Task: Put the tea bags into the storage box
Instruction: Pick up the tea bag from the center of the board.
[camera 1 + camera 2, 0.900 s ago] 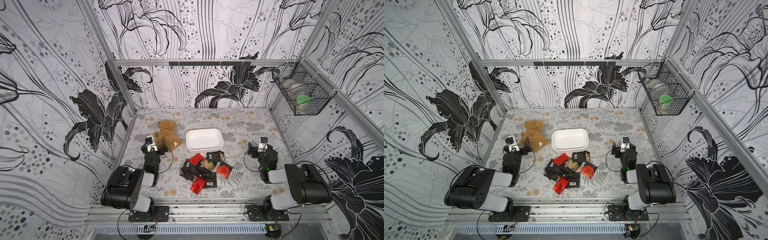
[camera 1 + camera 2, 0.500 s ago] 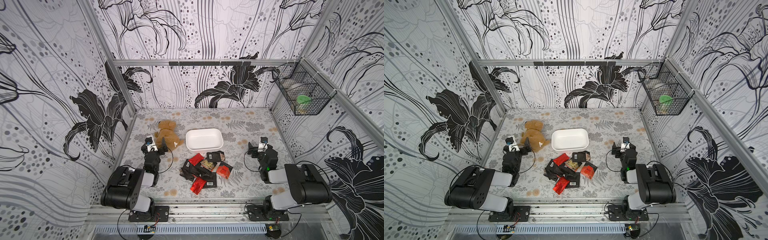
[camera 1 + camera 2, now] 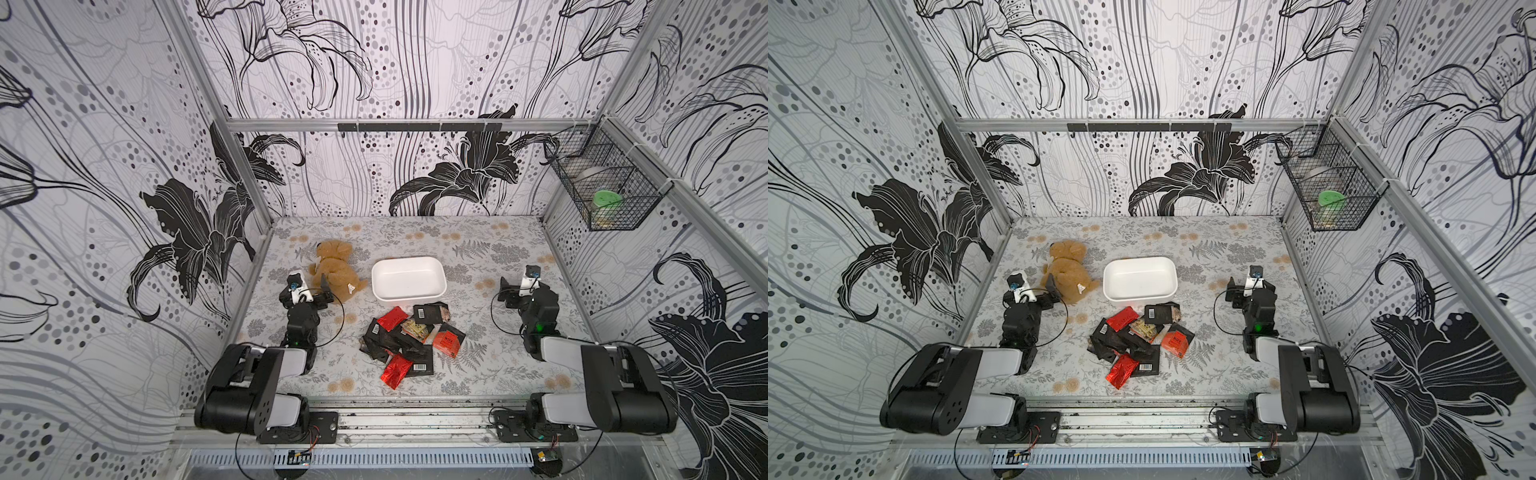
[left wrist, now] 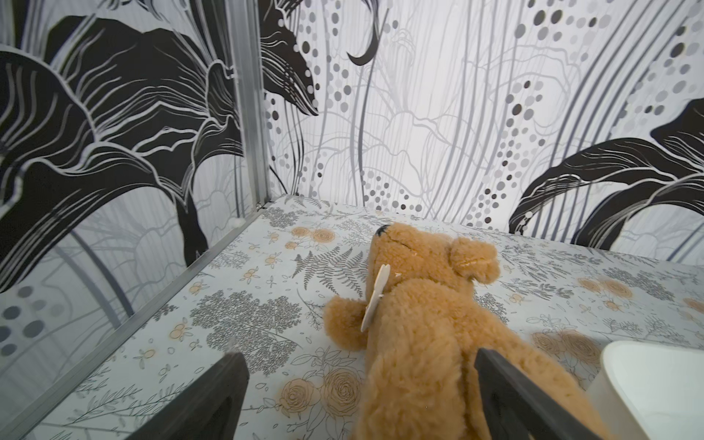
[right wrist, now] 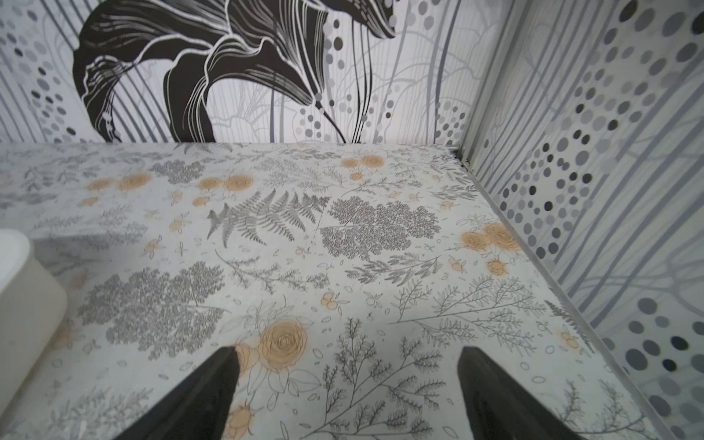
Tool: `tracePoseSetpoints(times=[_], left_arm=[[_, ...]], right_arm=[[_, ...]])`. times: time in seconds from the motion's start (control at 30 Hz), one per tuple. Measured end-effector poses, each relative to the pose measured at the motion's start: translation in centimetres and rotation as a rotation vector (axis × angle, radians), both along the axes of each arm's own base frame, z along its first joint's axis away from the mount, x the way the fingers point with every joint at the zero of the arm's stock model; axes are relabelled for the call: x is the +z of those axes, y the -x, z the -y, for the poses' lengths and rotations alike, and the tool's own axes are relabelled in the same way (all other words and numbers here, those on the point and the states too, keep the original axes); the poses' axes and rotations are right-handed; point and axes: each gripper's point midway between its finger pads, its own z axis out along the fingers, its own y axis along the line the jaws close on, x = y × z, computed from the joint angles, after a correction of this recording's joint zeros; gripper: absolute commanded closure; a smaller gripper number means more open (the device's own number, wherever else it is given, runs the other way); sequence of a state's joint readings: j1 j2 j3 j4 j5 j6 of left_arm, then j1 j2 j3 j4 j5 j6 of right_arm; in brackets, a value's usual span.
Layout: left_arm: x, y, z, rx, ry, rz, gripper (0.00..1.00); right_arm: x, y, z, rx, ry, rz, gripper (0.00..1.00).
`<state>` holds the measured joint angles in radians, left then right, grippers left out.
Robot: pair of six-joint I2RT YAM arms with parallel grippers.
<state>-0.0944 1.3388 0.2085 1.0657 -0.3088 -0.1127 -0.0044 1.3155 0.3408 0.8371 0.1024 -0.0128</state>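
The tea bags (image 3: 409, 343) (image 3: 1136, 338) lie in a loose pile of black, red foil, orange and tan sachets on the floral mat, just in front of the storage box. The storage box (image 3: 409, 297) (image 3: 1140, 297) is a white tub with nothing in it; a corner of it shows in the left wrist view (image 4: 655, 381) and an end in the right wrist view (image 5: 23, 289). My left gripper (image 3: 307, 291) (image 4: 357, 354) stands open, left of the pile. My right gripper (image 3: 521, 291) (image 5: 347, 348) stands open over bare mat, right of the box. No tea bag shows in either wrist view.
A brown teddy bear (image 3: 334, 270) (image 4: 426, 304) lies left of the box, its lower body reaching in between my left fingers. A black wire basket (image 3: 602, 191) hangs high on the right wall. Side walls run close beside both arms.
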Motion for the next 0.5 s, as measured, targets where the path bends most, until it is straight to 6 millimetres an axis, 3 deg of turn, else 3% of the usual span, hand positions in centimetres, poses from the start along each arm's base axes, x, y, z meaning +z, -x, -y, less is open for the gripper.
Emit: tracePoseSetpoints(times=[0.1,0.2,0.37,0.5], left_arm=[[3.4,-0.1,-0.6,0.042,0.042,0.051,0.03],[7.7,-0.4,-1.1,0.079,0.159,0.123,0.03],[14.4,-0.6,-1.1,0.084,0.313,0.159,0.03],[16.0,-0.2,0.6,-0.017,0.4,0.128,0.03]], right_arm=[[3.8,0.4,1.0,-0.077,-0.071,0.051,0.05],[5.8,1.4,2.3,-0.19,-0.207,0.024,0.05],[6.4,3.9,2.7,-0.289,-0.403,-0.059,0.05],[6.2,6.7,1.9,-0.28,-0.487,-0.109,0.05]])
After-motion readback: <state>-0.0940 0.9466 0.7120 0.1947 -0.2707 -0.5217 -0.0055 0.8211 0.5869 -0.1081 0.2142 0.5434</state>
